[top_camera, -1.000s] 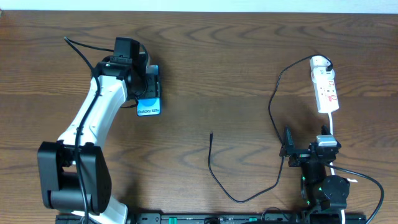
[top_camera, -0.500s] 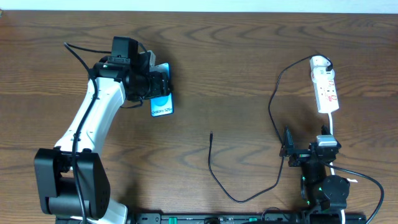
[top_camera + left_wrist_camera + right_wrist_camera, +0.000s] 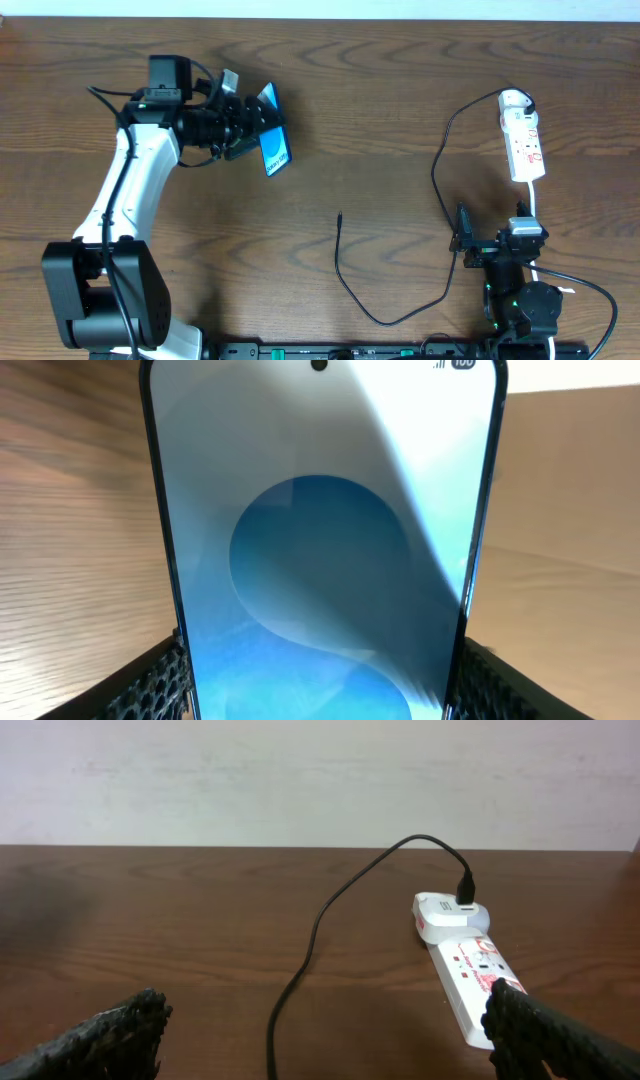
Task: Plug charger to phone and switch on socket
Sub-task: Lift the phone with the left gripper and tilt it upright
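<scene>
Across the wooden table [image 3: 400,110], little altered except at the left; swung outward with the left arm [image 3: 135,190] over the last second, lifting the phone [image 3: 274,152] off the wood and carrying it rightward, toward the middle; now held tilted on edge, with the lit screen toward the wrist camera; clamped by the left gripper [image 3: 248,130], closed on it with pads [image 3: 165,678] against both long sides around the middle; signals pick-up done and approach to the cable begun; left alone at the far right, in the same place as before: the socket [image 3: 523,140], with the charger [image 3: 440,180] already seated at its far end and trailing down and across to the centre; parked below the socket, unmoved: the right gripper [image 3: 325,1040], spread wide and holding nothing; lying free mid-table, well apart from the phone: the small plug tip [image 3: 340,214], pointing away from the robot. Judging by the camera hole at the far end of the screen, probably leaves the port end free, in view from overhead; would call for no regrip or set-down before plugging; switching on not yet attempted.
</scene>
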You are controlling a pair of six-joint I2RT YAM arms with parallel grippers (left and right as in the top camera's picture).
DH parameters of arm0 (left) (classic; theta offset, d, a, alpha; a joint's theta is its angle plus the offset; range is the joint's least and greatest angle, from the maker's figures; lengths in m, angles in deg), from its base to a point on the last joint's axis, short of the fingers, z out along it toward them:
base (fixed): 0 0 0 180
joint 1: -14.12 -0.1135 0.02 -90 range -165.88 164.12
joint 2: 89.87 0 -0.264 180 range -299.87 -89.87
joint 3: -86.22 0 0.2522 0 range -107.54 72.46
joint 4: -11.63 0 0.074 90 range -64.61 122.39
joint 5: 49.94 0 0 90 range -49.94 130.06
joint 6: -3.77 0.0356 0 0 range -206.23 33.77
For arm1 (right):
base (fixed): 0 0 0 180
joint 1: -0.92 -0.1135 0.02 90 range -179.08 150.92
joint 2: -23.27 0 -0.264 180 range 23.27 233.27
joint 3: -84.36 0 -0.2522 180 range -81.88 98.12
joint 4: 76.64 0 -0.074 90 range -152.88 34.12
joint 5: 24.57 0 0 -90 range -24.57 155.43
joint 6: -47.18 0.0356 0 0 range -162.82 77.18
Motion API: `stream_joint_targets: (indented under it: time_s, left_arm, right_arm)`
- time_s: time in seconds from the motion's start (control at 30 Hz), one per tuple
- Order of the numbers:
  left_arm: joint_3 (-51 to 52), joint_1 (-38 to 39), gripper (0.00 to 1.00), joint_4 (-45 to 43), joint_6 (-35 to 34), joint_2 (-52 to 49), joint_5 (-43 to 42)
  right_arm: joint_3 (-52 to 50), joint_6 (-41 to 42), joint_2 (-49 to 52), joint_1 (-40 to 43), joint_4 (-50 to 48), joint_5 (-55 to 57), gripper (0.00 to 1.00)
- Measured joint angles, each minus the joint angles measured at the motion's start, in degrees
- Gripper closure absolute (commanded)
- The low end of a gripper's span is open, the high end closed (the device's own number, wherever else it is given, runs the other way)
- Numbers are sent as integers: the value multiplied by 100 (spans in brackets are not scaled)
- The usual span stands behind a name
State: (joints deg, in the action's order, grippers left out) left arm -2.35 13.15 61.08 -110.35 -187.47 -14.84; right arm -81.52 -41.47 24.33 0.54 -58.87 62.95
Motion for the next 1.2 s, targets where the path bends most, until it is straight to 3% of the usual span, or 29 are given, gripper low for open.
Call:
stream_joint_targets:
  time_s: [0.37,0.97,1.2]
  left_arm:
    - [0,-151,93,-511,-1569,0,-1272]
    - [0,-229,93,-1213,-4000,0,-1840]
    - [0,-402,93,-1213,-4542,0,-1886]
  right_arm:
    - [0,0,2,0,2,2,1]
    - [0,0,4,0,0,0,1]
    - [0,0,4,0,0,2,1]
